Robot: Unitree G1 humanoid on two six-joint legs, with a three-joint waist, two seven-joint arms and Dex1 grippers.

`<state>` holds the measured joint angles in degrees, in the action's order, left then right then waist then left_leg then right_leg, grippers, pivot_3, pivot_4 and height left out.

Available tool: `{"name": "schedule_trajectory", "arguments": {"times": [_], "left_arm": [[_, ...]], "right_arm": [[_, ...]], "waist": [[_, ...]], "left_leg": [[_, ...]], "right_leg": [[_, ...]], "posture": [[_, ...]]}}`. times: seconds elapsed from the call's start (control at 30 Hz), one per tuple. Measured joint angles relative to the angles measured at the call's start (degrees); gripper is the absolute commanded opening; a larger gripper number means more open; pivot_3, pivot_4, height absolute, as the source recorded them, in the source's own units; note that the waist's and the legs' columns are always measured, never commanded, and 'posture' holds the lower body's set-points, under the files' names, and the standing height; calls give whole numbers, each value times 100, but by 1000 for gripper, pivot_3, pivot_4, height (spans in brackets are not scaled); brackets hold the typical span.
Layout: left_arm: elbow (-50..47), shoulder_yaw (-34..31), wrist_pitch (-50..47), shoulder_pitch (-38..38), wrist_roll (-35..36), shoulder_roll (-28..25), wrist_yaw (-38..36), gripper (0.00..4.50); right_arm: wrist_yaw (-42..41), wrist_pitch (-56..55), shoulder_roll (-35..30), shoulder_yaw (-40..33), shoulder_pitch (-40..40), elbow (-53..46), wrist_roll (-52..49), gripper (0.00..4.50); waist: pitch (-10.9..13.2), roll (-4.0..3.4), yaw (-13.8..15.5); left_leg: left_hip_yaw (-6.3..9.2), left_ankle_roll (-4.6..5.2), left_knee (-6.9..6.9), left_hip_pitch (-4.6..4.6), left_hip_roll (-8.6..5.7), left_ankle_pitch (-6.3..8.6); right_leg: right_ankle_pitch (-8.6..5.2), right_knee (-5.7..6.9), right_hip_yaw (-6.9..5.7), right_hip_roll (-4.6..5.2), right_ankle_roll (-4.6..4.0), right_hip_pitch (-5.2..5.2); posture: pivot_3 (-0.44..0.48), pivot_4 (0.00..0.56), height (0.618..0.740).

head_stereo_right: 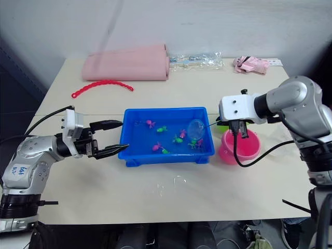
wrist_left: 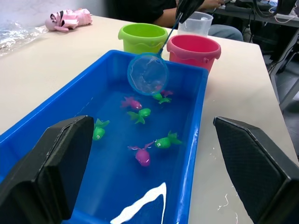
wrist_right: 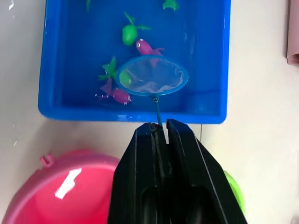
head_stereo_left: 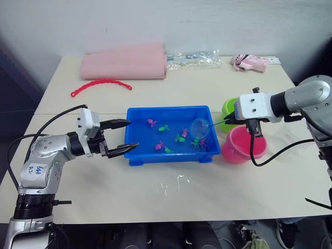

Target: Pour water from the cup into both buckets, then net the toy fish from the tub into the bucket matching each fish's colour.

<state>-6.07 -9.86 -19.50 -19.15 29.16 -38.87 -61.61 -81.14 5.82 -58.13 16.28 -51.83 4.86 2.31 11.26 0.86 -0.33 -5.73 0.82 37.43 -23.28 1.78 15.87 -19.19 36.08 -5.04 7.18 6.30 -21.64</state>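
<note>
The blue tub (head_stereo_left: pixel 171 136) sits near the middle of the table (head_stereo_left: pixel 155 192), holding water and the toy fish (head_stereo_left: pixel 180 138), pink and green ones scattered across its floor. The right gripper (wrist_right: pixel 159 128) has its fingers clamped together on the thin handle of the net (head_stereo_left: pixel 199 126), whose blue hoop hangs tilted over the tub's right end, above a cluster of fish; the mesh looks empty. Just beside the tub's right end stand the two buckets: the pink bucket (head_stereo_left: pixel 243 145) nearer the table's front edge and the green bucket (wrist_left: pixel 142 37) just behind it, touching or nearly so. In the left wrist view the clear cup (wrist_left: pixel 197 23) stands beyond the pink bucket, toward the table's right edge.

The left gripper (head_stereo_left: pixel 124 136) is at the tub's left end with its fingers spread apart, holding nothing, one finger by the rim's back corner and the other by the front corner.

Along the table's back edge lie a folded pink cloth (head_stereo_left: pixel 124 63), a crinkled clear bag (head_stereo_left: pixel 194 58) and a small pink toy (head_stereo_left: pixel 250 62); a red beaded strip (head_stereo_left: pixel 100 85) curves in front of the cloth
</note>
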Motion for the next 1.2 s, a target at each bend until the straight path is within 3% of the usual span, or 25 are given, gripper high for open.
{"name": "schedule_trajectory", "arguments": {"times": [0.4,0.7,0.9,1.2], "left_arm": [[-7,97,-44,-7,1,51,43,4457],[-27,113,-54,-5,2,61,110,4457],[-40,113,-98,31,4,61,156,4457],[-37,212,-128,-47,4,123,164,4457]], "right_arm": [[-192,443,100,396,-121,-391,668,0],[71,1068,571,326,-16,-660,544,0],[686,798,591,264,-57,-278,750,0],[884,98,518,379,-121,135,1308,0]], "waist": [[0,0,3],[0,0,3],[0,0,0],[0,0,-7]], "left_leg": [[0,0,2,0,-1,0],[2,0,14,0,0,0],[2,0,20,0,-1,0],[0,-1,20,0,-1,0]], "right_leg": [[0,1,0,0,0,0],[0,35,0,1,0,0],[0,41,1,1,0,0],[0,41,3,0,0,-1]], "posture": [[0,150,740],[0,150,740],[0,150,740],[0,150,740]]}}
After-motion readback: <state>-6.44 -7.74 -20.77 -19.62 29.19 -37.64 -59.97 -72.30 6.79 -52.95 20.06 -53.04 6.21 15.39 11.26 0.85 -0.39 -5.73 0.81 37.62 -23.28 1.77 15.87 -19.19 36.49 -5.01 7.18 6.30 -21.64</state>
